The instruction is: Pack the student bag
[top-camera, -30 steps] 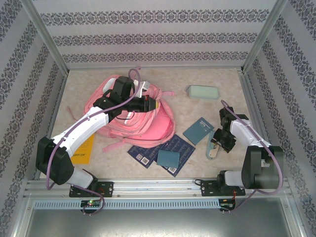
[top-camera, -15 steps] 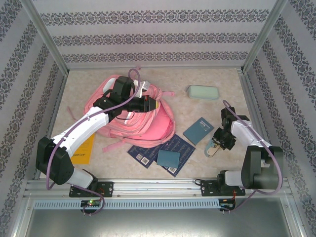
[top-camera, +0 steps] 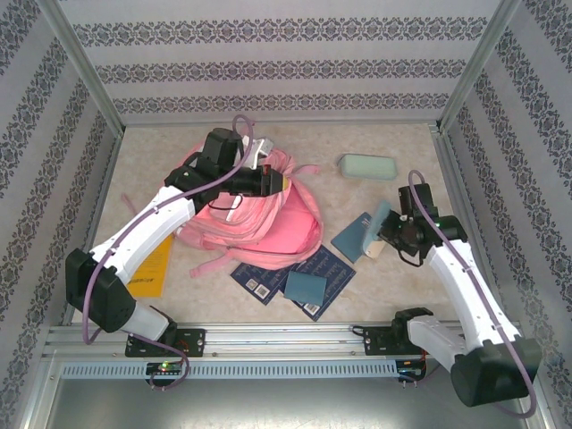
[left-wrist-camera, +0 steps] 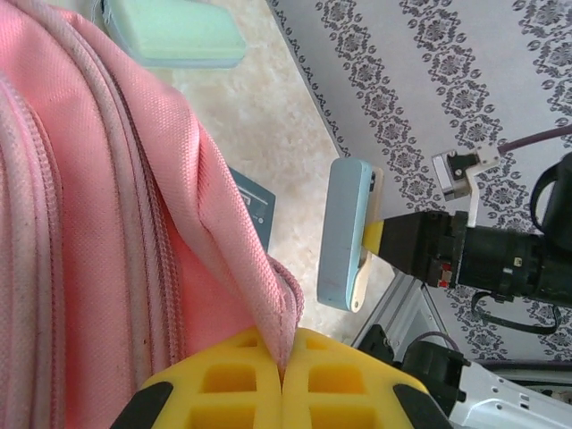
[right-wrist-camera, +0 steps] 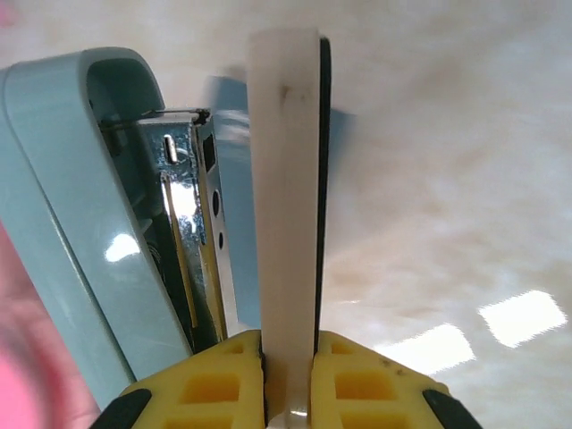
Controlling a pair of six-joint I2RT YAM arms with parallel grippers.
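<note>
Top external puts the student bag (top-camera: pixel 268 223) left of your right gripper (top-camera: pixel 390 236), which clamps a pale-blue stapler (top-camera: pixel 376 225) by its base (long axis tipped up); your left gripper (top-camera: pixel 282 184) pinches the bag's zipper edge.

We see a soft pink fabric backpack (top-camera: pixel 268 219) on a beige mottled desk (top-camera: pixel 402 143), beside a pale mint-green oblong case (top-camera: pixel 367 166) and dark navy booklets printed with small white marks (top-camera: pixel 327 264). We also note a light blue stapler with a cream base (left-wrist-camera: pixel 344 232), the yellow pads (left-wrist-camera: pixel 223 380) of the left pincer (left-wrist-camera: pixel 284 357), and white walls striped with grey floral bands (top-camera: pixel 268 70).
</note>
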